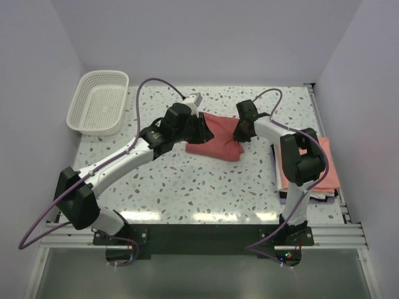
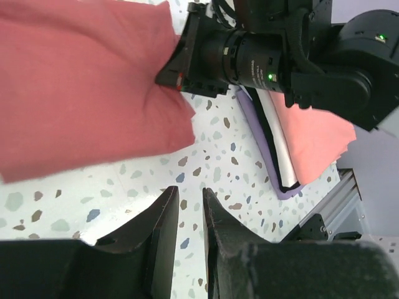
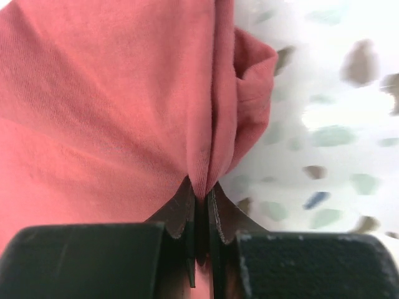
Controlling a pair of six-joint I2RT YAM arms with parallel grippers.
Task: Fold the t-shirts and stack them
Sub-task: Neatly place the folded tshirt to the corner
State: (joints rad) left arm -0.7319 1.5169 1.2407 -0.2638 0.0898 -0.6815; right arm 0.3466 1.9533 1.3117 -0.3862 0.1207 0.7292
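A dusty red t-shirt (image 1: 215,142) lies partly folded on the speckled table's middle. It also shows in the left wrist view (image 2: 81,87) and the right wrist view (image 3: 112,93). My right gripper (image 1: 240,133) (image 3: 201,190) is shut on a pinched fold at the shirt's right edge; in the left wrist view it (image 2: 173,76) grips that edge. My left gripper (image 1: 201,128) (image 2: 191,196) is high above the shirt's left part, jaws a narrow gap apart and empty. A folded salmon pink t-shirt (image 1: 312,165) (image 2: 318,140) lies on a stack at the right.
A white lattice basket (image 1: 100,103) stands at the far left corner. Under the salmon shirt are purple (image 2: 255,124), black and white folded cloths. The table's right rail (image 1: 327,143) runs beside the stack. White walls enclose the table.
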